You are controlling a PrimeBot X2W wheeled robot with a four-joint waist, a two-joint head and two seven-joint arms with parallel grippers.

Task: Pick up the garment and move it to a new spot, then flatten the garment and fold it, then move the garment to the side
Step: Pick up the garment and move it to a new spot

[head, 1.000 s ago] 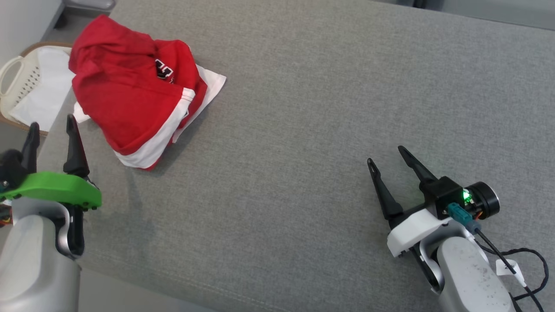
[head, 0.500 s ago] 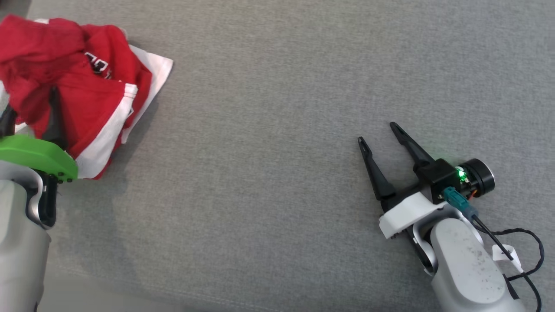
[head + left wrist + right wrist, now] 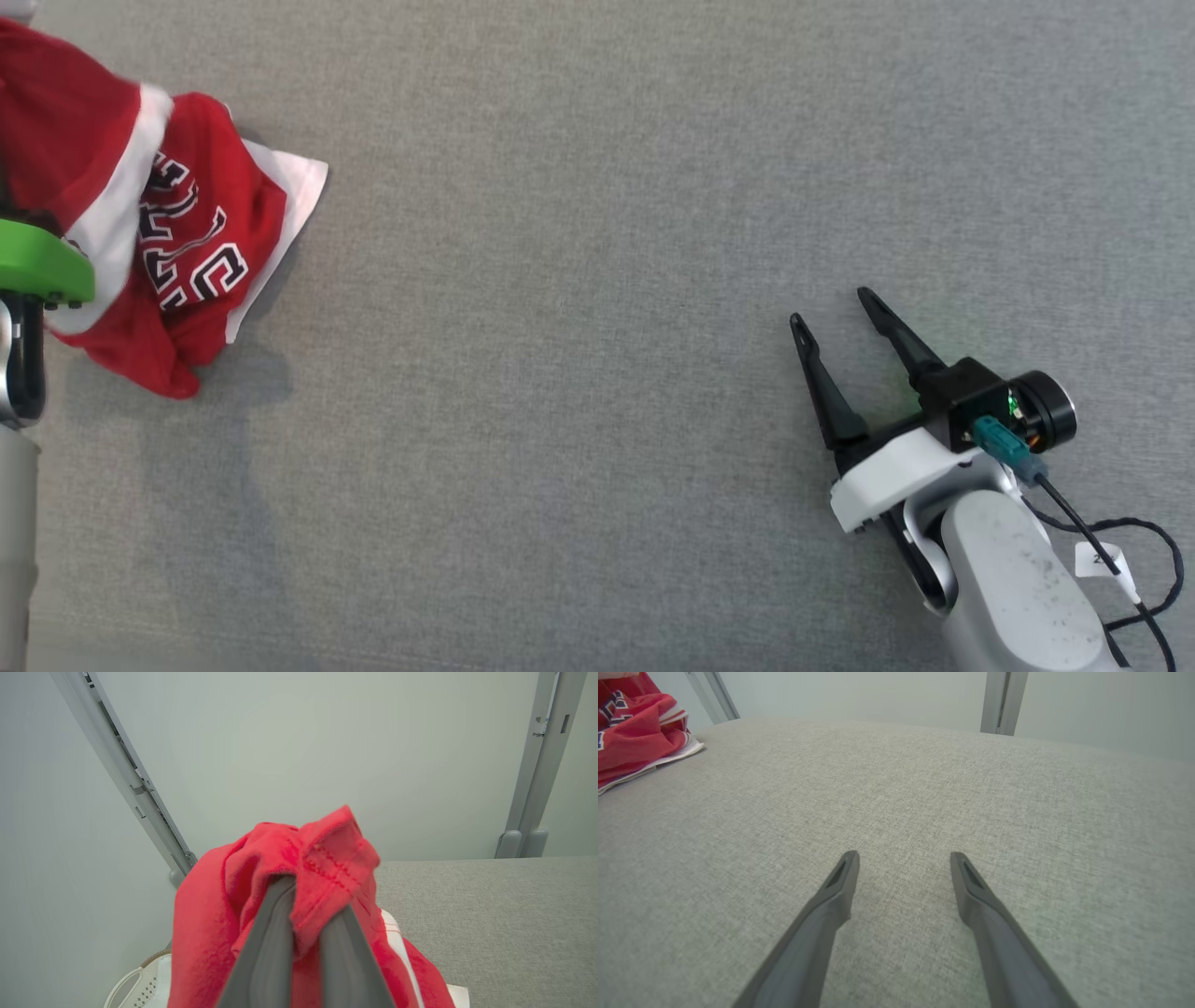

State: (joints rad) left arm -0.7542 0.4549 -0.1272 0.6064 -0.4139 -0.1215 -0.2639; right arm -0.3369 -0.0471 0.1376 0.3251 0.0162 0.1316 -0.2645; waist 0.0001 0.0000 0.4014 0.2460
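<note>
The garment (image 3: 187, 252) is red with a white stripe and black-and-white lettering, bunched at the far left of the grey surface. Part of it is lifted and the rest trails on the surface. My left gripper (image 3: 310, 905) is shut on a red fold of the garment (image 3: 210, 933), which drapes over both fingers. In the head view its green mount (image 3: 37, 266) sits at the left edge, the fingers out of the picture. My right gripper (image 3: 830, 310) rests open at the lower right, far from the garment. In the right wrist view the right gripper (image 3: 904, 856) holds nothing, and the garment (image 3: 630, 728) lies at the top left.
A grey fabric surface (image 3: 597, 280) spreads across the head view. A pale laundry basket (image 3: 135, 984) stands beyond the surface's left end. Metal frame posts (image 3: 532, 788) rise against the wall behind. A black cable (image 3: 1120, 560) loops beside my right forearm.
My left gripper reached into the garment, shut on it and raised a fold, turning the lettering into sight. The head camera has shifted. The right gripper stays open in place.
</note>
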